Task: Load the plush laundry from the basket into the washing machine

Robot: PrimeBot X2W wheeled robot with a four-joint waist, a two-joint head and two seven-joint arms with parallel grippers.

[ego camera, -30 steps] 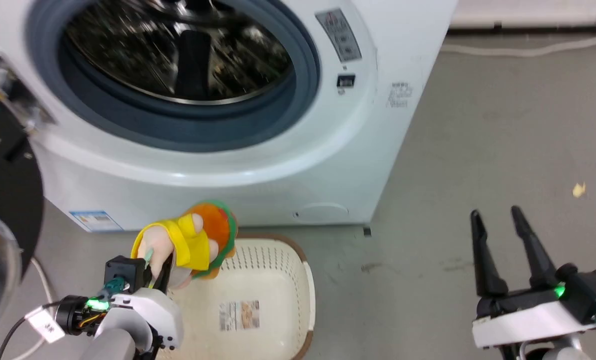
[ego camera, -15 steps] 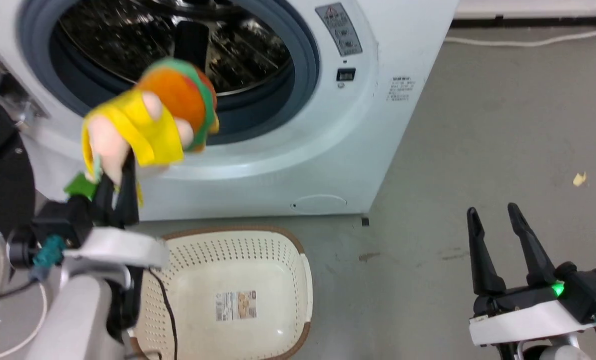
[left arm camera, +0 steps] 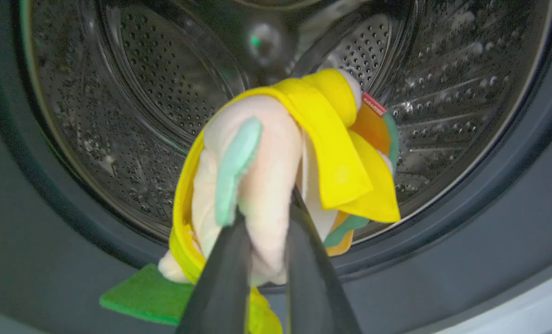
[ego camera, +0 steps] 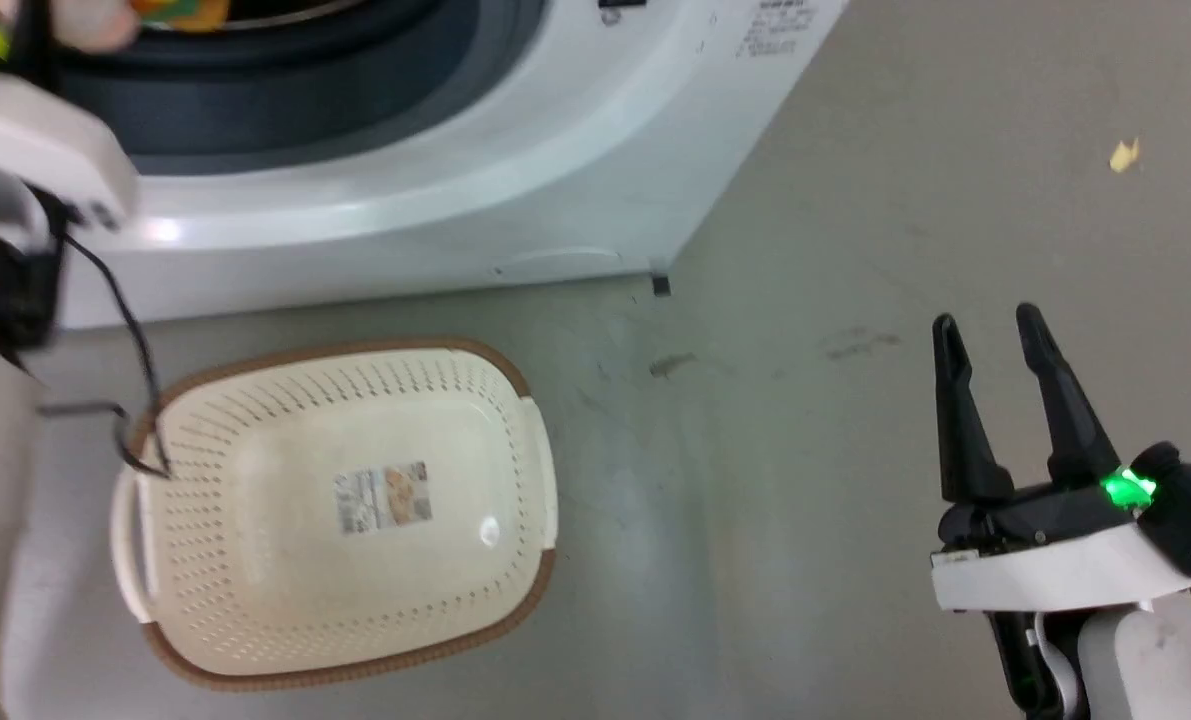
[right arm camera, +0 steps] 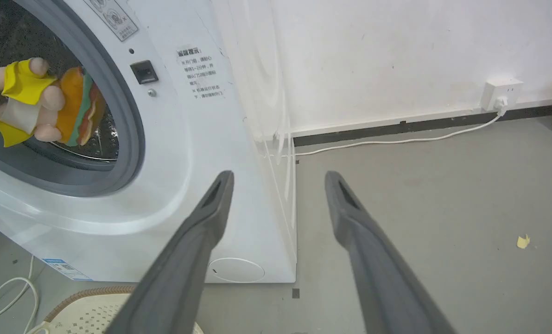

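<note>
A: Where is the plush laundry [left arm camera: 276, 153] just now?

B: At the mouth of the washing machine [right arm camera: 201, 153], pinched by its pale head between the fingers of the left tool [left arm camera: 266, 213]. The basket [ego camera: 355, 346] sits on the floor [ego camera: 805, 500] in front of the machine, with nothing in it.

A: What could go wrong?

B: I think letting go too early is the main risk. From the left wrist view the doll hangs over the lower lip of the grey gasket [left arm camera: 466, 241], not clearly past it. If it is dropped here it may lodge on that lip or roll back out. The green tag [left arm camera: 141, 292] dangles lowest and could catch on the rubber.

A: Anything with the arm?

B: A dark cable [ego camera: 125, 330] loops down from it to just beside the basket's rim. If the arm pulls back quickly, the cable might hook the rim and drag the basket.

A: And room to move?

B: Plenty ahead. The steel drum [left arm camera: 118, 116] looks deep and bare, and the port is open on both sides of the doll. The tight edge is below, where the fingers pass close to the gasket. The right tool [ego camera: 986, 318] is spread wide over bare floor, well apart from all of this.
</note>
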